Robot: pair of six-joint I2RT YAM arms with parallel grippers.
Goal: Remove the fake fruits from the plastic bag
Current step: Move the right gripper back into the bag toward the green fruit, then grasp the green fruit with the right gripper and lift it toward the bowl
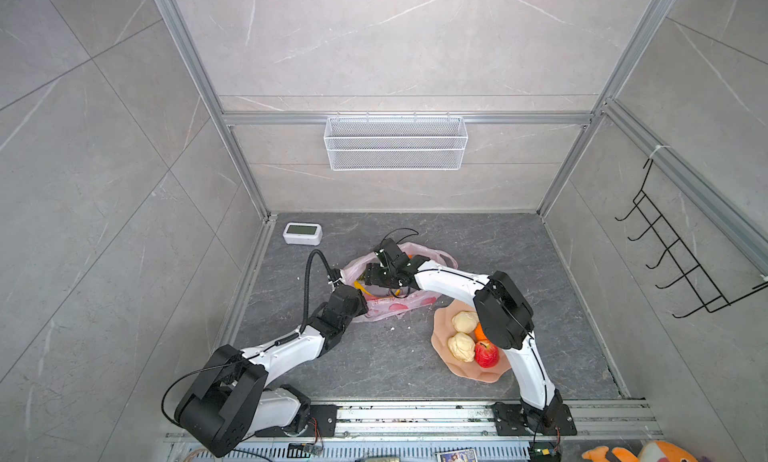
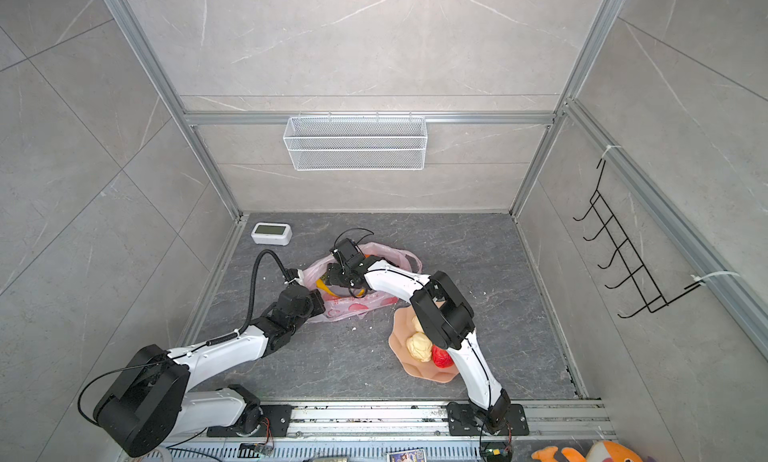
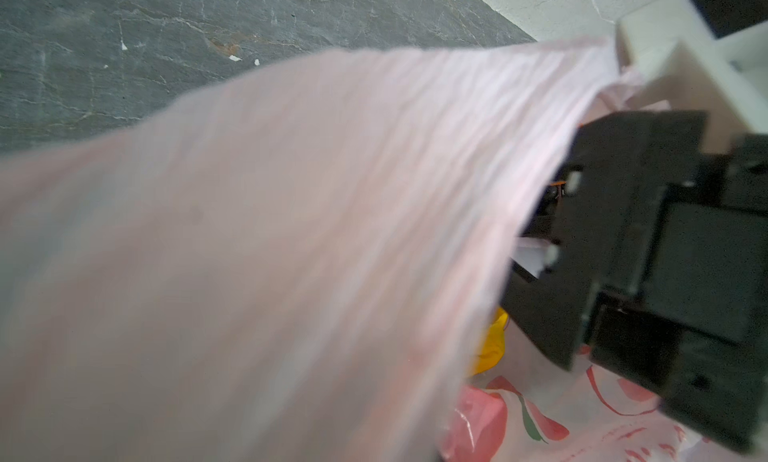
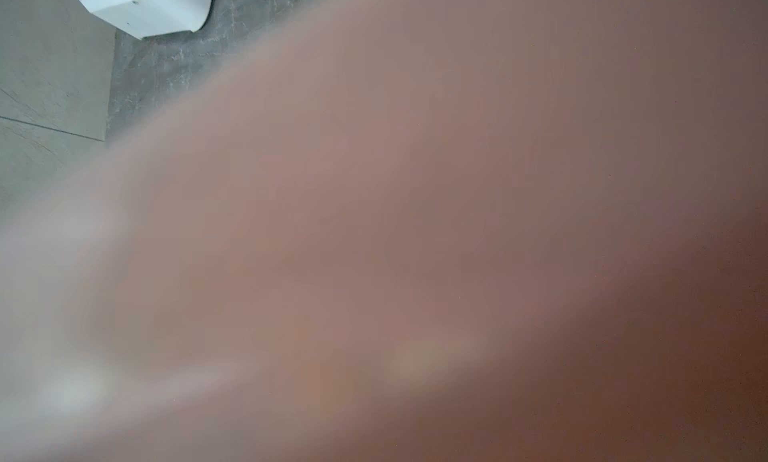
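The pale pink plastic bag point(image 1: 390, 308) lies mid-table in both top views, its mouth held up. My left gripper point(image 1: 360, 304) is at the bag's near-left edge, shut on the film, which stretches taut across the left wrist view point(image 3: 291, 231). My right gripper point(image 1: 370, 275) reaches into the bag's mouth, and film blurs out its own camera. A yellow banana point(image 1: 360, 287) point(image 3: 492, 343) and a bit of orange point(image 1: 409, 256) show inside the bag. Two cream lumps point(image 1: 464, 321) point(image 1: 461, 346), a red apple point(image 1: 486, 353) and an orange point(image 1: 480, 331) lie on the dish.
The peach-pink scalloped dish point(image 1: 469, 375) sits right of the bag, under my right arm. A white clock point(image 1: 302, 233) point(image 4: 145, 7) stands at the back left. A wire basket point(image 1: 395, 142) hangs on the back wall, a black hook rack point(image 1: 681, 252) on the right wall. An orange plush toy point(image 1: 648, 453) lies outside the front rail.
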